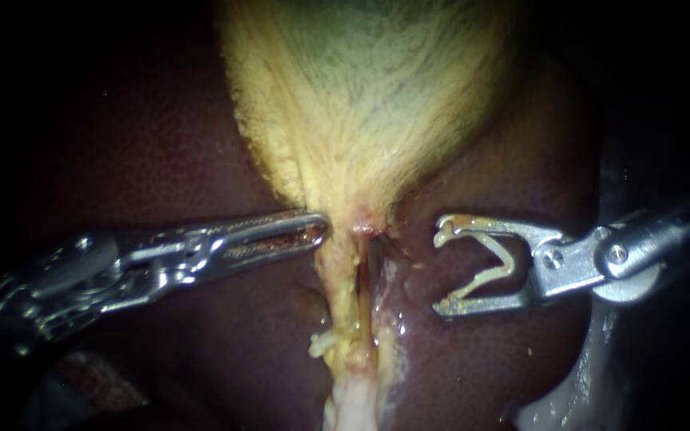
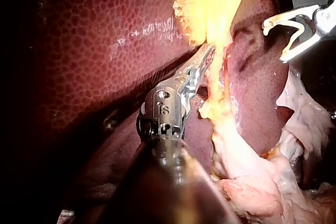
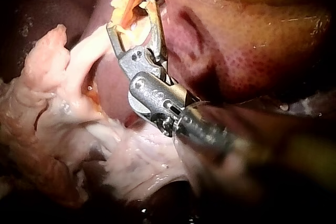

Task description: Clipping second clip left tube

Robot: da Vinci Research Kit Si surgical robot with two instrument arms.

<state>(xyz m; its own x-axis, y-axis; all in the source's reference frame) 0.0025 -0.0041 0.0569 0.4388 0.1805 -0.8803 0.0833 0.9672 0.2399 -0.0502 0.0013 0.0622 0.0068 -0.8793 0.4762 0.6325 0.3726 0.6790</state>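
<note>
Endoscope view: left tool point(image 1: 323, 227) pressed together at the tube point(image 1: 335, 279) edge; right tool point(image 1: 441, 270) pinches a clip point(image 1: 495, 246), well apart.

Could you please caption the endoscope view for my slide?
Left instrument grips the gallbladder neck; right instrument holds an open clip, not yet applied.

Left tube point(image 1: 335, 279) — pale yellow, vertical, clip point(image 1: 505, 257) — open V, well apart
</note>
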